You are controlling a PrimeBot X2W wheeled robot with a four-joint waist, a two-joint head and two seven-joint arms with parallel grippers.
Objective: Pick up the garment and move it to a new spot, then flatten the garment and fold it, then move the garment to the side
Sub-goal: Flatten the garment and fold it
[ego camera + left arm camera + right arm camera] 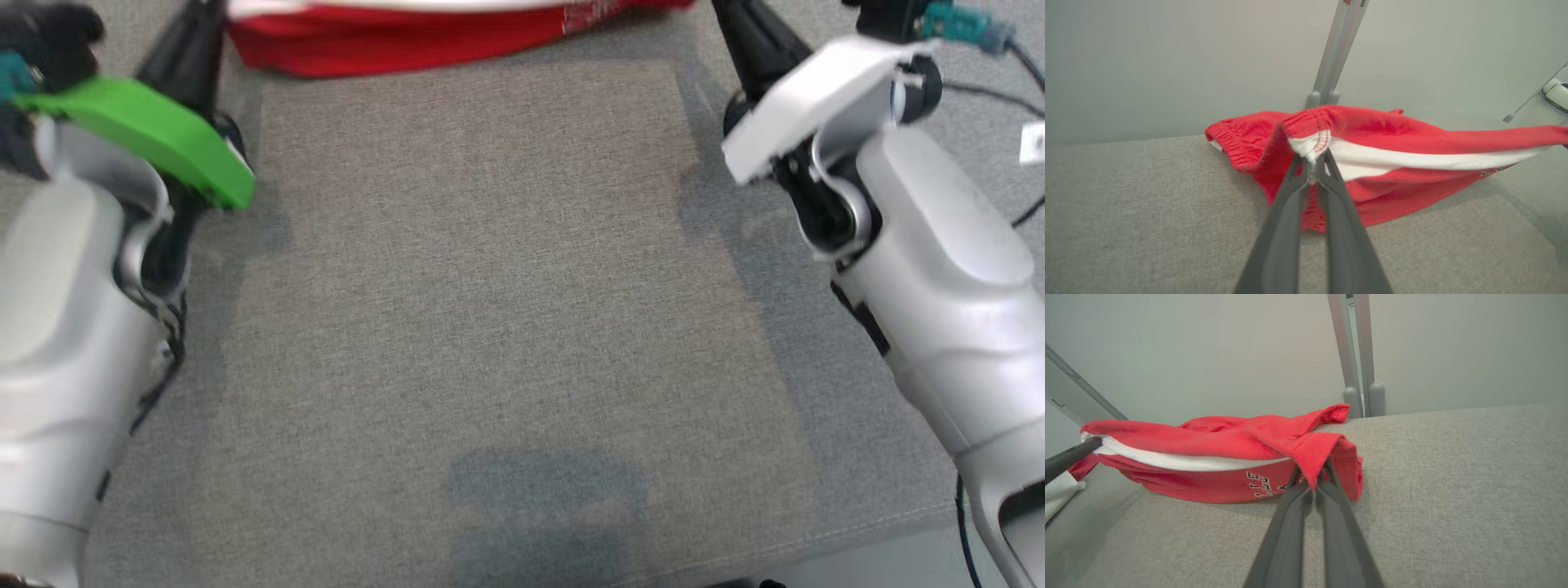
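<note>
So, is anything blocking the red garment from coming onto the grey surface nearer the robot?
Nothing visible. The left gripper and right gripper are each shut on the red garment, and no object lies on the grey surface nearer the robot.

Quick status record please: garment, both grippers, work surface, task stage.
garment: red garment with a white band and lettering, stretched between both grippers, lower part resting on the surface
left gripper: jaws shut on its white-lined edge
right gripper: jaws shut on a red corner
surface: grey fabric surface, garment at its far edge
stage: gripped; not yet flattened or folded
</note>
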